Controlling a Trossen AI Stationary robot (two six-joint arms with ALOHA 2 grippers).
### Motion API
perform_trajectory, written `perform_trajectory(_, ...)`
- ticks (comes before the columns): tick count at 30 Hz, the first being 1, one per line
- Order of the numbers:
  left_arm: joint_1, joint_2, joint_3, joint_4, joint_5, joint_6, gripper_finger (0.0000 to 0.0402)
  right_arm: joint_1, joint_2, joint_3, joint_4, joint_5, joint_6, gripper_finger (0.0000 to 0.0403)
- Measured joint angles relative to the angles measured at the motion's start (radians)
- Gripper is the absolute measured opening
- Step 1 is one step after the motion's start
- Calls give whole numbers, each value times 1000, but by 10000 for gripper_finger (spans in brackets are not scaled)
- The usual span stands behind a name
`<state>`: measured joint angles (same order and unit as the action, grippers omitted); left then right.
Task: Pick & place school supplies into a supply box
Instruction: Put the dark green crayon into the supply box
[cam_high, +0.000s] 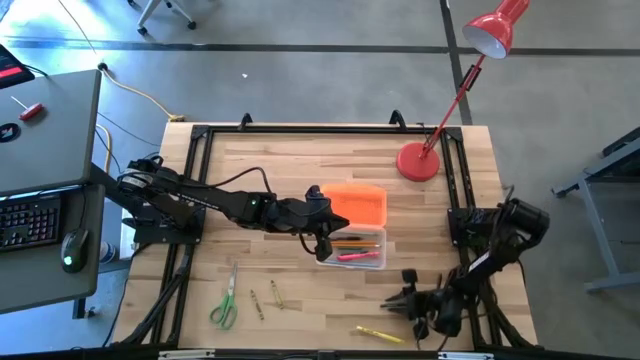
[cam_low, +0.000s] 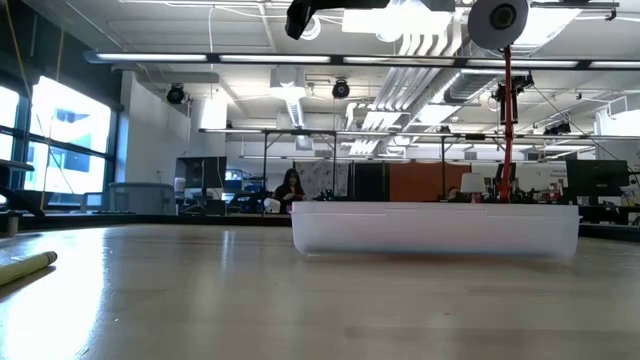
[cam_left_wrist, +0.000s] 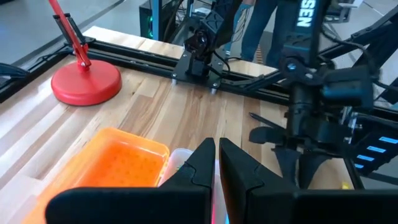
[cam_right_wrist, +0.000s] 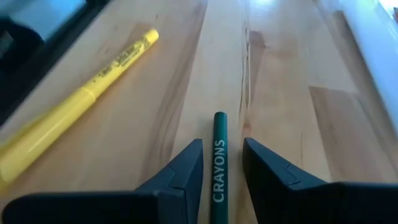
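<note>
The clear supply box lies on the table with several pens inside; its orange lid lies open on its far side. My left gripper hovers at the box's left end, shut. Low at the table's near right, my right gripper is open. A green crayon runs lengthwise between its fingers. A yellow highlighter lies beside it. Green-handled scissors and two short pencils lie near left. My right gripper has the green crayon lying along the gap between its two fingers, with bare wood showing on each side of it at the fingertips. Whether the fingers touch it farther back I cannot tell.
The red lamp base stands at the far right, its stem leaning out over the table's edge. Black frame rails run along the left, far and right sides. The box's clear wall shows in the low view. The two short pencils lie between the scissors and my right gripper.
</note>
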<state>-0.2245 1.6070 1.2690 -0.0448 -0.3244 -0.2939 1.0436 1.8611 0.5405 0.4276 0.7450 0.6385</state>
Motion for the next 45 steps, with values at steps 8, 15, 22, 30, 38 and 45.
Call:
perform_trajectory(8, 0, 0, 0, -3, 0, 0, 53, -1, 104, -116, 304, 11, -93, 92)
perform_trajectory(15, 1, 0, 0, -11, 0, 1, 53, -3, 120, -121, 378, -8, -288, 30)
perform_trajectory(22, 2, -10, 1, -20, 0, 36, 53, -13, 64, -127, 484, 68, -398, 21)
perform_trajectory(30, 2, -27, 49, -9, 0, 97, 53, -168, -127, -68, 484, 278, -836, 14)
perform_trajectory(38, 2, -27, 95, -51, 43, 107, 53, -482, -200, -44, 268, -32, -723, 6)
perform_trajectory(45, 2, -27, 108, -168, 42, 97, 53, -627, -196, -44, 173, -334, -653, 34)
